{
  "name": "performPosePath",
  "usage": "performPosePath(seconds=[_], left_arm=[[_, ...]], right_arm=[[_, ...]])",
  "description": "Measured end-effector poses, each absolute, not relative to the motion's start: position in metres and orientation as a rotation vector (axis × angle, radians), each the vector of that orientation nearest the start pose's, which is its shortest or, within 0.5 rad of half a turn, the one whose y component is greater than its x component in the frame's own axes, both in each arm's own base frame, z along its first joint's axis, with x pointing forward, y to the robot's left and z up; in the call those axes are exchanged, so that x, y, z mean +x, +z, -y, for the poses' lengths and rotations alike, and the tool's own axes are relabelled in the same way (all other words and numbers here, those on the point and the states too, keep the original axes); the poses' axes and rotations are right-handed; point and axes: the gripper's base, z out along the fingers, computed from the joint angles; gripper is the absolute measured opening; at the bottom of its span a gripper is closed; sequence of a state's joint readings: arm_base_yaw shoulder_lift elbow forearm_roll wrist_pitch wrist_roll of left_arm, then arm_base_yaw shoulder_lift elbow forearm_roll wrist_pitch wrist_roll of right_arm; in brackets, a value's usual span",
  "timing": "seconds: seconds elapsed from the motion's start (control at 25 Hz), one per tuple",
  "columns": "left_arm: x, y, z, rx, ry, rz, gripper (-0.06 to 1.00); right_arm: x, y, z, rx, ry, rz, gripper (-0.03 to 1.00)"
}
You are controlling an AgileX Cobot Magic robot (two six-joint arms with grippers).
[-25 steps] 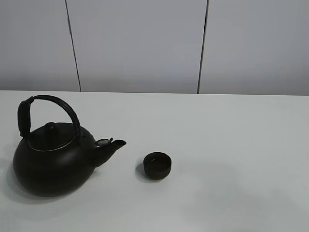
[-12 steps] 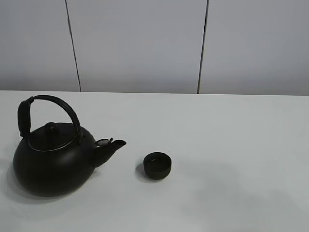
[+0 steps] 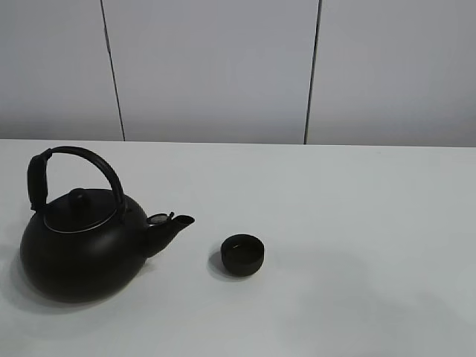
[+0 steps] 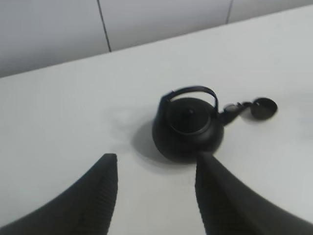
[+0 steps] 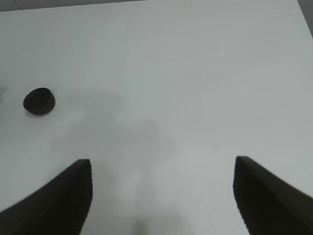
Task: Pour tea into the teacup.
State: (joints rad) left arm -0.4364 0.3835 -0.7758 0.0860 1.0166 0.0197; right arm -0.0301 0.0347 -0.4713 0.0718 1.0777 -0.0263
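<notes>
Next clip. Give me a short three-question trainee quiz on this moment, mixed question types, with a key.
1. True or false: the kettle spout points toward the teacup.
2. Which gripper's camera shows the kettle? A) left B) right
3. Fill in: both grippers are ___ and hold nothing.

Key: 1 true; 2 A, the left gripper faces it, while the right gripper sees only the teacup on the table; 3 open.

A round-bodied matte-black kettle [image 3: 80, 245] with an arched black handle and a small matte-black handleless teacup [image 3: 242, 254] stand on a plain white table [image 3: 357, 223].
</notes>
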Motion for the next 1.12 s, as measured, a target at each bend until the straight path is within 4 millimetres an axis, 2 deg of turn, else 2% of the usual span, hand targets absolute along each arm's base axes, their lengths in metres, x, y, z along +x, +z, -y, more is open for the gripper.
performPosePath(seconds=[0.28,0.44,0.52,0.84,1.12], left_arm=[[0.005,0.337,0.008,0.601,-0.255,-2.145,0.36],[-0.007,0.312,0.005,0.607,-0.284,-2.142,0.35],[-0.008,0.299,0.004,0.603,-0.286,-2.142,0.34],[0.000,0.274,0.006,0.558,-0.282,-2.211,0.34],[0.007,0.267,0.008,0.489,-0.292,-2.202,0.33]], right_arm=[[0.003,0.268,-0.006,0.003,0.054,-2.123,0.54],[0.003,0.268,-0.006,0.003,0.054,-2.123,0.54],[0.003,0.268,-0.006,0.003,0.054,-2.123,0.54],[0.003,0.268,-0.006,0.003,0.055,-2.123,0.54],[0.003,0.268,-0.006,0.003,0.055,-2.123,0.54]])
